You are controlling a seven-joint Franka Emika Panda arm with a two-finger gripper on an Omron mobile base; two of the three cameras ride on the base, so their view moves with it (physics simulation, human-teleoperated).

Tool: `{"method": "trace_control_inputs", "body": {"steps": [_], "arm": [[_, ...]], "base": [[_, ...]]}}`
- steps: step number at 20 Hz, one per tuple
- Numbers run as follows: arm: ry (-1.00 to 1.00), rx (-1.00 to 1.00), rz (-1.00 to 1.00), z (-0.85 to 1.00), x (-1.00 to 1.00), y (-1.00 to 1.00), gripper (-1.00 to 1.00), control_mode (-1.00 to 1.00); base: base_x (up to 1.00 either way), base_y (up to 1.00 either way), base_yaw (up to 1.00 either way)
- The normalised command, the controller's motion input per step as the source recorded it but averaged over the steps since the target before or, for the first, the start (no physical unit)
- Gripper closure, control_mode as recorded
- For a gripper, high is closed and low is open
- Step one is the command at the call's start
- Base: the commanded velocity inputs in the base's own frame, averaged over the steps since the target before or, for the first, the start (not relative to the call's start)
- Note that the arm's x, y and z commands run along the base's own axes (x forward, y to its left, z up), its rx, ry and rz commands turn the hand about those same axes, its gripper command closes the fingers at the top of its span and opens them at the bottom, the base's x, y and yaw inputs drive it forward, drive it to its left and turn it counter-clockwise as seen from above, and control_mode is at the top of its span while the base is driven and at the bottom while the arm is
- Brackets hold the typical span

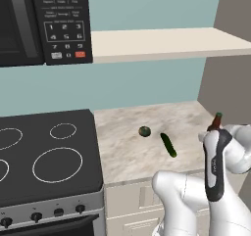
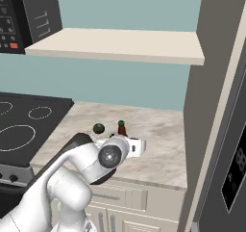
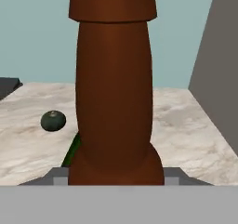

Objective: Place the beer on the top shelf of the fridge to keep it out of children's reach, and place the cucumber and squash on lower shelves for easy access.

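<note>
Gripper (image 2: 126,140) pinching the beer (image 3: 114,93) by its body above the counter (image 1: 132,152), with squash (image 1: 144,131) and cucumber (image 1: 168,145) lying left of the bottle; glass looks slick, rigid and breakable, best held around the wide middle

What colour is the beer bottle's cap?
Green, on the brown beer bottle; clearest in the right base view.
</note>
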Motion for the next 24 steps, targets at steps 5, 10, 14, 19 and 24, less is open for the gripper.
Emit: {"method": "trace_control_inputs", "body": {"steps": [5, 10, 14, 19, 24], "arm": [[-0.07, 0.00, 0.18, 1.00, -0.31, 0.38, 1.00, -1.00], [-0.04, 0.00, 0.14, 1.00, -0.30, 0.41, 1.00, -1.00], [0.00, -0.06, 0.09, 0.94, -0.47, 0.37, 1.00, -1.00], [0.00, -0.10, 0.01, 0.90, -0.51, 0.44, 1.00, -1.00], [0.00, -0.13, -0.01, 0.43, -0.48, 0.60, 1.00, -1.00]], "base": [[0.00, 0.00, 0.00], [0.00, 0.00, 0.00], [0.00, 0.00, 0.00], [0.00, 0.00, 0.00], [0.00, 0.00, 0.00]]}}
